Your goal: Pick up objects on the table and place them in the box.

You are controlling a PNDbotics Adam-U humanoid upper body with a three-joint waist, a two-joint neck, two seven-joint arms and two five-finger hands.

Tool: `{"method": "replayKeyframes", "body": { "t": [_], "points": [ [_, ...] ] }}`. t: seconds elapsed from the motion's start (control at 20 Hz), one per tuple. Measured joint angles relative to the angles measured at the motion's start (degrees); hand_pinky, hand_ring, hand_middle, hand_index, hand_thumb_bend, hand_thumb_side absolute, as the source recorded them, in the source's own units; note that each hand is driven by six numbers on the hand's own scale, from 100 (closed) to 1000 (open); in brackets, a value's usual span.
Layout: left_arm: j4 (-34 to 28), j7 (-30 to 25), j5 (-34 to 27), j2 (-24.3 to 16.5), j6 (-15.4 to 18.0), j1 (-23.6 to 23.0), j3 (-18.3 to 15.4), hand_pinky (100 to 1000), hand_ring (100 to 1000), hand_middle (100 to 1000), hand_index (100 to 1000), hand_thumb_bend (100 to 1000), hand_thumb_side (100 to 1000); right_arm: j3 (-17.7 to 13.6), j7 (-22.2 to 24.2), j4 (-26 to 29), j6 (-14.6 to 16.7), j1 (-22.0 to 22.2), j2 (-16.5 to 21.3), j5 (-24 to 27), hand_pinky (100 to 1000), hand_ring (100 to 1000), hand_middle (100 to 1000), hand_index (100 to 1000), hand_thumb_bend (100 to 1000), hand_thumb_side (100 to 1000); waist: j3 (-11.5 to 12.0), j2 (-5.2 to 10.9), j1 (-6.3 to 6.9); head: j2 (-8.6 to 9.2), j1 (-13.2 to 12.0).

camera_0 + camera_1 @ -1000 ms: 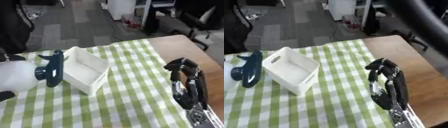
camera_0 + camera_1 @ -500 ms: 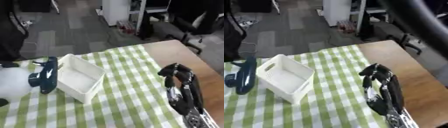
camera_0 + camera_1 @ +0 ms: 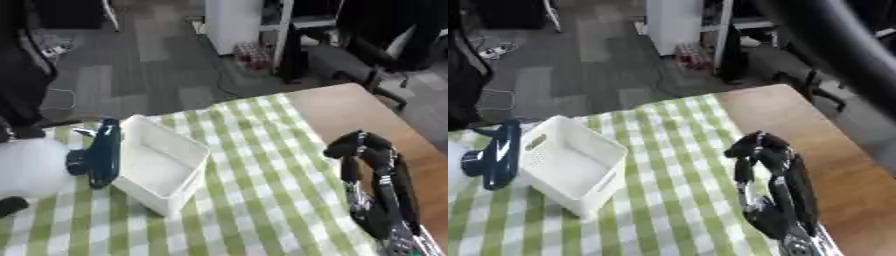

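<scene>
Placement is, we judge, pending: we find the dark blue object (image 3: pixel 103 152) held up by the left hand beside the white box's (image 3: pixel 166 167) left wall, far from the right hand (image 3: pixel 372 175), which is curled, holding nothing.

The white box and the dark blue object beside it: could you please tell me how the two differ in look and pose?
The white box is pale, broad, open-topped and looks empty; the dark blue object is dark, slim and elongated. The white box sits flat on the checked cloth; the dark blue object is held up by the left hand beside the box's left wall, outside it. Both are far from the right robot hand.
</scene>
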State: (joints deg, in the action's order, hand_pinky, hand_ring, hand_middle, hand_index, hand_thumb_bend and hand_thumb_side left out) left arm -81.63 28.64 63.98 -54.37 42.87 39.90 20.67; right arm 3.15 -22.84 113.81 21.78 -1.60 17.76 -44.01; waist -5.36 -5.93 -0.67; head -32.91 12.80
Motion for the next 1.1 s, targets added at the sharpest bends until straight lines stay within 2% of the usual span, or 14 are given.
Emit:
{"method": "replayKeyframes", "body": {
  "t": [0.35,0.75,0.9,1.1],
  "points": [
    [0.8,2.5,4.0,0.0,-2.5,0.0,-0.4,100,100,100,335,192,952,0.0,1.0,0.0,0.2,-2.1,0.2,1.3,310,444,524,593,100,1000,-0.7,-1.35,0.78,1.06,-1.0],
    [1.3,5.3,8.0,0.0,-5.3,0.5,-1.2,100,100,100,334,193,955,0.6,2.1,0.0,0.6,-5.2,0.5,2.6,306,440,522,589,100,1000,-1.8,-4.52,1.25,2.59,0.9],
    [1.0,6.7,10.4,0.0,-6.7,0.5,-1.6,100,100,100,333,192,953,0.8,2.4,0.0,0.6,-7.0,0.5,2.9,305,438,521,588,100,1000,-2.2,-6.24,1.76,3.81,0.9],
    [0.1,9.7,14.8,-0.1,-9.7,0.5,-2.6,100,100,100,331,191,952,0.9,2.5,0.0,0.7,-9.6,0.6,3.6,305,436,521,587,100,1000,-3.1,-8.22,3.45,6.48,0.9]
  ]
}}
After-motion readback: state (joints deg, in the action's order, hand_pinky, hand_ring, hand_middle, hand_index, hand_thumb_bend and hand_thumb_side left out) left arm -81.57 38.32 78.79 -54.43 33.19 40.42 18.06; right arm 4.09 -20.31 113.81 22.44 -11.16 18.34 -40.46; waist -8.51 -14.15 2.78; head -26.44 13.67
